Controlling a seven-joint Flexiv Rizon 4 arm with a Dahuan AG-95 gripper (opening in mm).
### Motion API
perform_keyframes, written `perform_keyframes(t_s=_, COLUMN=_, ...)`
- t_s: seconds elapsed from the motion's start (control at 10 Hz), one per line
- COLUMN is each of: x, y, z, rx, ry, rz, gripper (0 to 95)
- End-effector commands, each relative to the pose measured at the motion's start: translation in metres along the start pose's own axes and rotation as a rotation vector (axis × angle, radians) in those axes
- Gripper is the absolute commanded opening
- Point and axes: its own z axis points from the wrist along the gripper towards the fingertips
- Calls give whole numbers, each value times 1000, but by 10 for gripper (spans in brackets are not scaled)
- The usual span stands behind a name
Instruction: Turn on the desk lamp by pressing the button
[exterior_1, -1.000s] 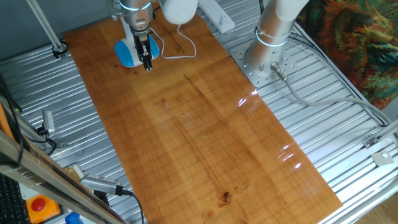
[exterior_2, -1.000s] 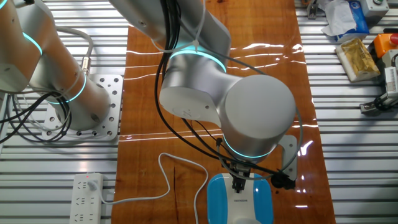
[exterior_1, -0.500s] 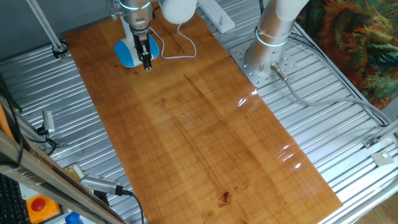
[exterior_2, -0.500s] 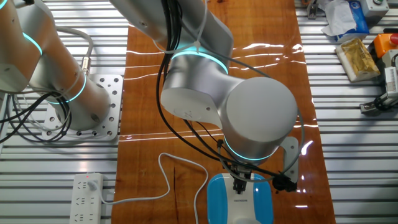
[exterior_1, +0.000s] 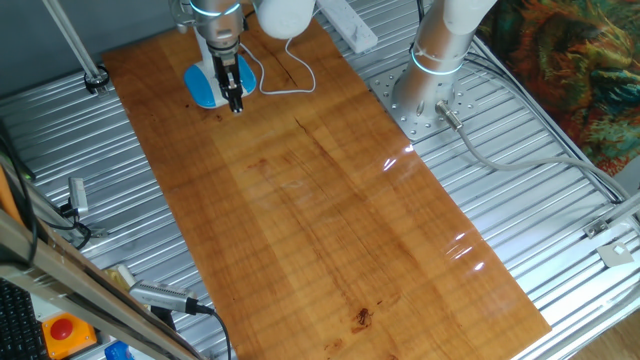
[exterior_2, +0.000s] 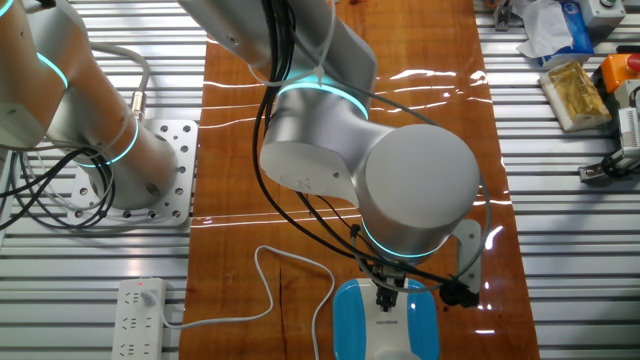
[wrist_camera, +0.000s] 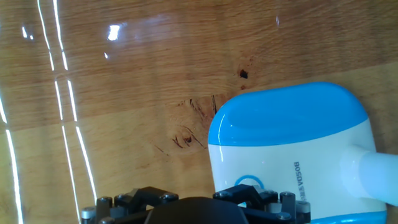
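Observation:
The desk lamp has a flat bright-blue base (exterior_1: 203, 88) with a white band on top, at the far end of the wooden board. It also shows in the other fixed view (exterior_2: 350, 320) and in the hand view (wrist_camera: 286, 118). The button (wrist_camera: 248, 182) is a small ringed patch on the white band, partly hidden by the gripper's dark body (wrist_camera: 186, 210). My gripper (exterior_1: 236, 100) points down over the near end of the base, just above it in the other fixed view (exterior_2: 385, 297). The hand view shows the fingers spread open.
The lamp's thin white cord (exterior_2: 262, 290) runs across the board to a long white power strip (exterior_2: 140, 318). The arm's round mount (exterior_1: 425, 105) stands on the slatted metal table beside the board. Tools and a red button (exterior_1: 62, 328) lie at the near left.
The arm's elbow has shifted very slightly. The gripper stays over the lamp base, with almost no visible movement.

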Motion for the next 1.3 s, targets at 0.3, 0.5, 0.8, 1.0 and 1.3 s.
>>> perform_keyframes(t_s=0.3, x=0, y=0, z=2, rx=-2, ry=4, rz=-6, gripper=950)
perform_keyframes(t_s=0.5, x=0, y=0, z=2, rx=-3, ry=5, rz=-5, gripper=950)
perform_keyframes(t_s=0.8, x=0, y=0, z=2, rx=-6, ry=5, rz=-10, gripper=950)
perform_keyframes(t_s=1.0, x=0, y=0, z=2, rx=-6, ry=5, rz=-12, gripper=950)
perform_keyframes(t_s=1.3, x=0, y=1, z=2, rx=-7, ry=5, rz=-13, gripper=950)
